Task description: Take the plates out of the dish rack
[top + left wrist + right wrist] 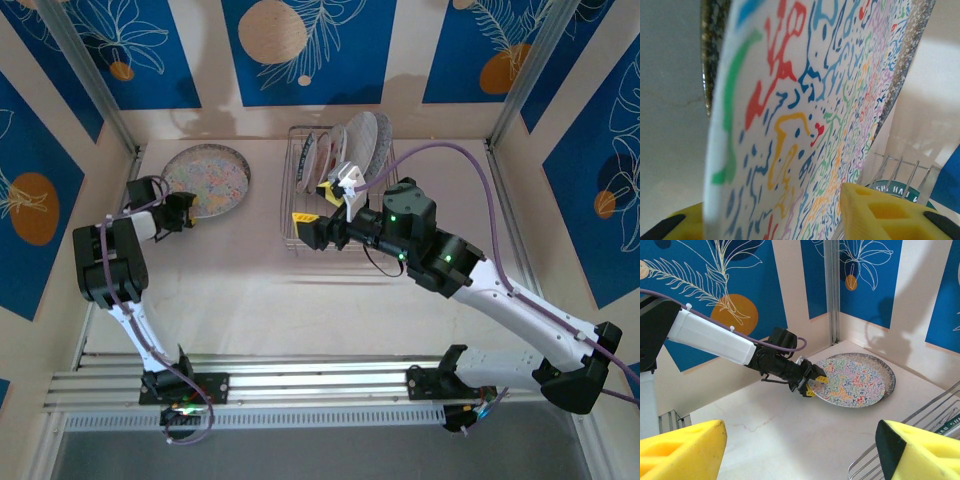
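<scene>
The squiggle-patterned plate (205, 180) lies on top of a speckled plate on the worktop (250, 290) in the upper left of the top view, well apart from the dish rack (297, 170) at upper centre.

The left end effector (188, 212) sits at the plate's lower-left rim. From the right wrist cam its yellow fingertips (820, 379) stand parted, one over the rim and one just outside it, so it reads as released (whether a pad brushes the rim I can't tell, the left wrist view being too close). In that close view the plate's coloured face (805, 100) runs btw. the two yellow pads (880, 210) at the bottom of the frame.

The right end effector (315, 205) hovers at the rack's lower-left corner, approx. centre of the top view. Its jaws are spread wide w/ nothing btw. them. On its own wrist cam its pads sit in the lower-left and lower-right corners, w/ rack wires (920, 415) at lower right.

The plates in the rack stand on edge in its upper half, leaning.
</scene>
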Robot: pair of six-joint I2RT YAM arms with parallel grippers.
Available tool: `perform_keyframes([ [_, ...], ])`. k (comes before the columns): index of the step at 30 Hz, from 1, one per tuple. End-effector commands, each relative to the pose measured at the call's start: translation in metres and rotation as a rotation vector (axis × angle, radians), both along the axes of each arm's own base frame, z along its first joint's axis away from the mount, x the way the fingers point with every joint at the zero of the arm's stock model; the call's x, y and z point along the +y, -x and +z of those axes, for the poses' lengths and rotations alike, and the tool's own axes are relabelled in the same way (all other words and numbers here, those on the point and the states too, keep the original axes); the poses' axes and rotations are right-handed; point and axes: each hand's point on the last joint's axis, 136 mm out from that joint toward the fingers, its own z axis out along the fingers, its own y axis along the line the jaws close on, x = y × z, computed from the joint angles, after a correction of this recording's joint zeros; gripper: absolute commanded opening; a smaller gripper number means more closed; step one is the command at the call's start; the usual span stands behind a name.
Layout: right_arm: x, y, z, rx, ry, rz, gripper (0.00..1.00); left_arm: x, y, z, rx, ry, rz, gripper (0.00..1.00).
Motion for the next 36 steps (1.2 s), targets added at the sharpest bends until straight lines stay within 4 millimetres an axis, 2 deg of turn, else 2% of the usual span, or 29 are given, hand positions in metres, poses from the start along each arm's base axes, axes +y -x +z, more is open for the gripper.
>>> perform_keyframes([
  [1, -0.004, 0.0, 0.013, -0.006, -0.025, -0.012, 0.79, 0.009, 0.0, 0.009, 0.022, -0.024, -0.003, 0.42],
  [18, -0.007, 0.0, 0.013, -0.001, -0.024, -0.019, 0.8, 0.015, 0.005, -0.004, 0.179, -0.056, -0.03, 0.53],
  [29, -0.008, 0.001, 0.01, 0.011, -0.023, -0.023, 0.8, 0.018, -0.001, -0.001, 0.215, -0.07, -0.042, 0.64],
  [36, -0.009, 0.0, 0.01, 0.013, -0.023, -0.026, 0.8, 0.022, -0.008, 0.003, 0.222, -0.072, -0.029, 0.66],
])
